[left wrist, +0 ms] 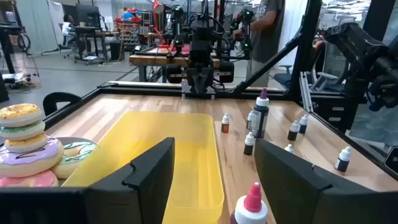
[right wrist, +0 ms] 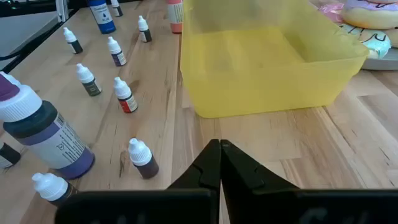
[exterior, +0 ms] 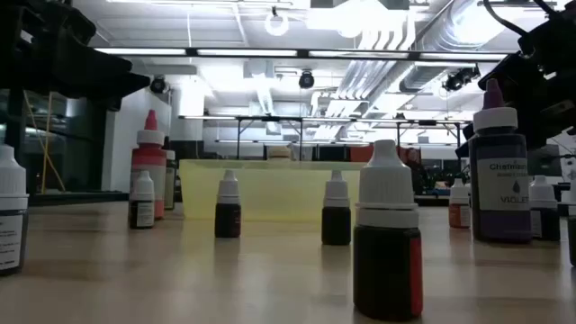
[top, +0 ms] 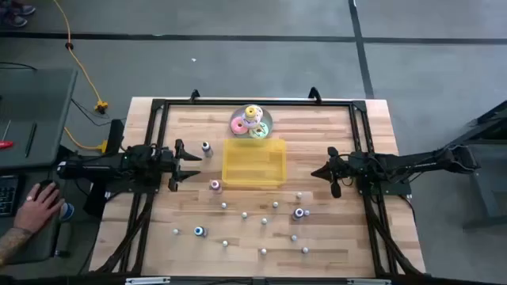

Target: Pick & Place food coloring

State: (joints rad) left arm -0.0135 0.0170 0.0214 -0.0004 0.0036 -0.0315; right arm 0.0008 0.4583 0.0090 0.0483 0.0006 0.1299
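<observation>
Left gripper [top: 192, 165] spread wide and empty left of yellow tray [top: 253, 163], right gripper [top: 320, 172] clenched at right, food coloring bottles [top: 261, 220] scattered below

A translucent yellow rectangular tray [top: 253, 164] is sitting near the middle of the wooden surface [top: 206, 222], open side up. Just behind it, a stack of pastel ring-shaped toy donuts [top: 252, 120] is resting on a round plate [top: 267, 124]. Off the surface's edge, a person's tattooed hand [top: 37, 207] is lying on a grey desk [top: 32, 103], while a yellow cable [top: 79, 71] is trailing across the floor.
</observation>
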